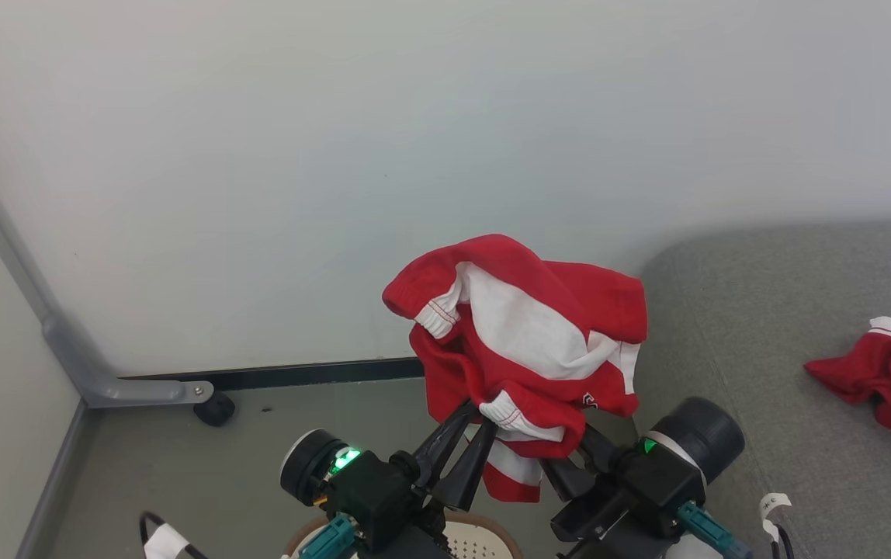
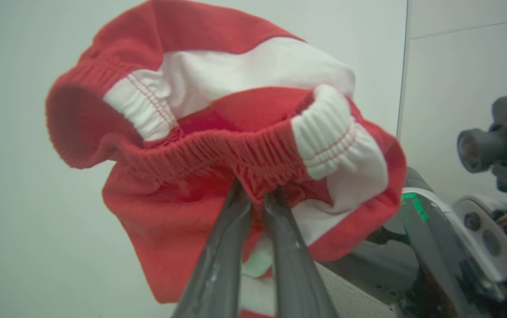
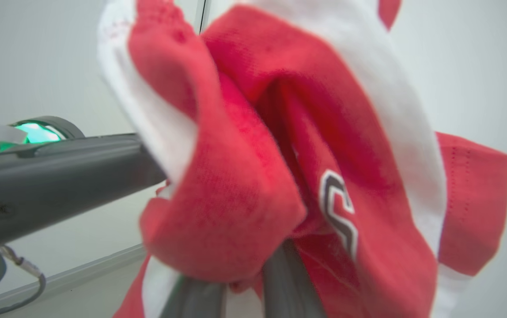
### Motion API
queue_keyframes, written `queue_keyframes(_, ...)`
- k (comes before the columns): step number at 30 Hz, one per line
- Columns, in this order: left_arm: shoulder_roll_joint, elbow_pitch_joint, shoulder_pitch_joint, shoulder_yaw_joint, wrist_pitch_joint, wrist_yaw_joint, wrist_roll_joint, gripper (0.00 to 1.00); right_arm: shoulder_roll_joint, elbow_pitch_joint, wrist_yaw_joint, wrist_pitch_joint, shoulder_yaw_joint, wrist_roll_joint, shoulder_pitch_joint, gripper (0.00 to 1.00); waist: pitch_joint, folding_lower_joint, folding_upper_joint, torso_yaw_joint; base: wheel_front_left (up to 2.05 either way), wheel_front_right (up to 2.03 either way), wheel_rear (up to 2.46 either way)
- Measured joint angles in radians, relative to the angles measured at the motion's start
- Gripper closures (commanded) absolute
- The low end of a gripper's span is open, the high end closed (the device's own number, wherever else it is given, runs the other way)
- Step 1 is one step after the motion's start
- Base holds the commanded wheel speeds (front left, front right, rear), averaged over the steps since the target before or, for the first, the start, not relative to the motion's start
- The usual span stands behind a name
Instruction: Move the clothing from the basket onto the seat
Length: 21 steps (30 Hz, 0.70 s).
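dark tapered left tool (image 2: pixel 257 195) pinching ribbed red-white clothing (image 2: pixel 218 66), grey woven seat (image 1: pixel 771 310)

My left gripper (image 2: pixel 255 194) is pinched tight on the red gathered elastic band of the clothing (image 2: pixel 218 101). The cloth bunches above my fingertips, red with white panels. Behind it is a plain white wall (image 2: pixel 24 221); the right arm (image 2: pixel 430 234), grey with a green light, is at lower right.

Head view looks down from above. Both wrist views sit close against the red garment (image 1: pixel 523 341); all three share it.
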<state>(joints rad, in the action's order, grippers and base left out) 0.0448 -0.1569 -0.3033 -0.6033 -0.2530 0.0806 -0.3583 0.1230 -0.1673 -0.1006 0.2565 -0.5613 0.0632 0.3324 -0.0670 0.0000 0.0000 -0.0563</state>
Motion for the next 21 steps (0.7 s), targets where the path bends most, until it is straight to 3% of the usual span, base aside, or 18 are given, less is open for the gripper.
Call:
queue_keyframes(9,-0.005,0.002,-0.001,0.0,-0.004,0.0,0.0,1.0,-0.01,0.029,0.016,-0.001,0.029,0.01,-0.017,1.0,0.004,0.0,0.0,-0.003,0.0,0.0,0.0)
queue_keyframes(10,-0.005,0.002,-0.001,0.0,-0.004,0.0,0.0,0.74,-0.01,0.03,0.017,-0.001,0.031,0.01,-0.017,1.0,0.005,0.0,0.0,-0.003,0.0,0.0,0.0)
queue_keyframes(11,-0.005,0.001,-0.001,-0.001,-0.004,0.001,0.001,0.28,-0.01,0.032,0.021,-0.001,0.035,0.01,-0.018,1.0,0.006,0.0,0.0,-0.004,0.0,0.0,0.0)
queue_keyframes(12,-0.004,-0.001,-0.001,-0.002,-0.004,0.008,0.002,0.0,-0.01,0.035,0.027,0.0,0.044,0.01,-0.018,1.0,0.007,0.0,0.0,-0.004,0.0,0.0,0.0)
queue_keyframes(21,0.005,-0.016,-0.001,-0.011,-0.004,0.009,0.008,0.0,-0.007,0.056,0.041,0.0,0.089,0.016,-0.018,1.0,0.012,0.0,0.0,-0.007,0.0,0.0,0.0)
